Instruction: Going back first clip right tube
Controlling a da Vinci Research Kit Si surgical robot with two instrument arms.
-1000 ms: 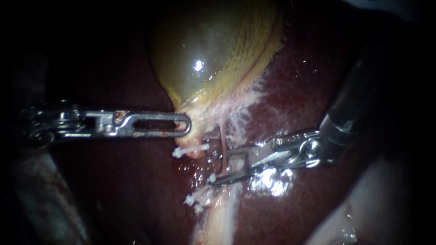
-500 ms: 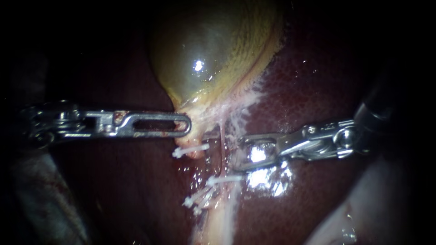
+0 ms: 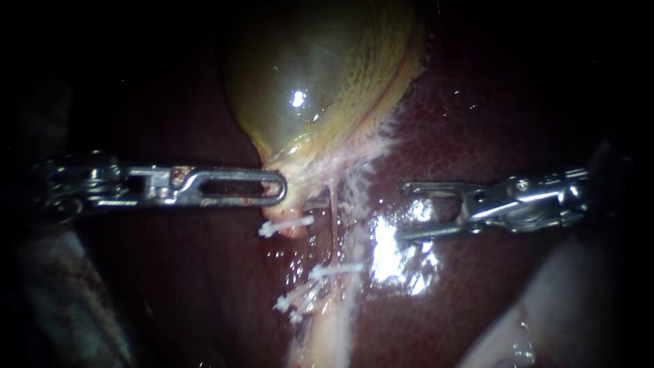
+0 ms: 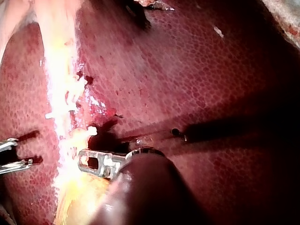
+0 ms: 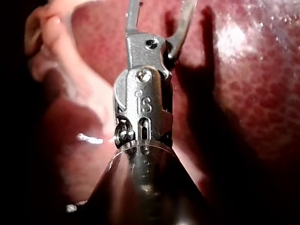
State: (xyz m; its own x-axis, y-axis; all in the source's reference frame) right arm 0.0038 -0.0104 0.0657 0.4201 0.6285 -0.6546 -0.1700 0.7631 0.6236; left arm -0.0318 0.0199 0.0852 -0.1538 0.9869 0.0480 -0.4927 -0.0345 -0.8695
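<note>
Standing well right of the clip, the right instrument has its jaws spread, empty.

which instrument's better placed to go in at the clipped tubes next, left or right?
Right. The right instrument has open, empty jaws over the liver, pointing at the clips. The left instrument looks shut on the gallbladder neck, holding it.
</note>
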